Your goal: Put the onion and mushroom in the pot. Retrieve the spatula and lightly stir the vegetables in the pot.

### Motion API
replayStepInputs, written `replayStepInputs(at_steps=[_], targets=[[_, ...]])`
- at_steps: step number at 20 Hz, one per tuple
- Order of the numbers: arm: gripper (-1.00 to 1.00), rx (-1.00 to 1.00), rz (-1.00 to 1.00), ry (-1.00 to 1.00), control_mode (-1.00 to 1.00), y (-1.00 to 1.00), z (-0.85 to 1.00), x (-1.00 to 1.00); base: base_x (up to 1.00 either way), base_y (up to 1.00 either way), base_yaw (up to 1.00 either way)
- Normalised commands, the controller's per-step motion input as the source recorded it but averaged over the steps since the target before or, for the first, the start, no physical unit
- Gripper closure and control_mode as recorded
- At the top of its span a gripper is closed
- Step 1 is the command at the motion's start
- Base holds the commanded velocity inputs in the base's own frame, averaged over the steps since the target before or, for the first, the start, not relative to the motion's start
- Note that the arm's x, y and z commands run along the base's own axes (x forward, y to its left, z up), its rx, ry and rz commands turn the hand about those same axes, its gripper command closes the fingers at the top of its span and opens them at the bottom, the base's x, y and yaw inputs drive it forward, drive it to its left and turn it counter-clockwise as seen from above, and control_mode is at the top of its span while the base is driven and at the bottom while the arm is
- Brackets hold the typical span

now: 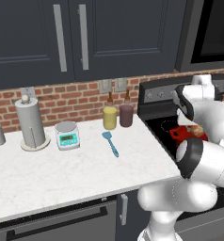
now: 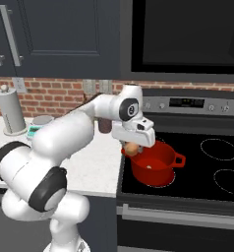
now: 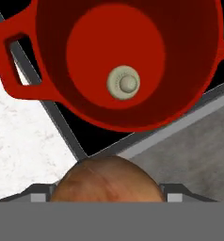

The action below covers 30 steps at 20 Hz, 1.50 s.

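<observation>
we see the gripper point(image 2: 132, 148) closed around the onion point(image 2: 132, 147), held just above the near-left rim of the red pot point(image 2: 156, 170) on the stove point(image 2: 212, 172). the mushroom point(image 3: 124, 83) already sits inside the pot, stem end up. the spatula point(image 1: 110, 143) lies flat on the white counter point(image 1: 62, 169), long axis near to far, blade at the far end toward two jars point(image 1: 117, 116). a scale point(image 1: 67, 135) and paper towel roll point(image 1: 31, 123) stand to its left, well apart from the pot.
</observation>
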Motion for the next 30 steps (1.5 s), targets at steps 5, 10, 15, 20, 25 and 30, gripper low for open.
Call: replayStepInputs(at_steps=[5,10,15,20,25,30], targets=[[1.0,-0.01,-0.15,0.02,-1.0,-0.48,-0.64,0.87,0.0,0.0,0.0],[1.0,0.0,-0.06,0.0,-1.0,-0.18,-0.66,0.57,0.0,0.0,0.0],[1.0,0.0,-0.01,0.0,-1.0,-0.24,-0.37,0.09,0.0,0.0,0.0],[1.0,0.0,0.0,0.0,-1.0,-0.31,-0.31,0.0,0.0,0.0,0.0],[1.0,0.0,0.0,0.0,-1.0,-0.04,-0.33,0.1,0.0,0.0,0.0],[1.0,0.0,0.0,-0.01,-1.0,0.0,-0.02,-0.31,0.0,0.0,0.0]])
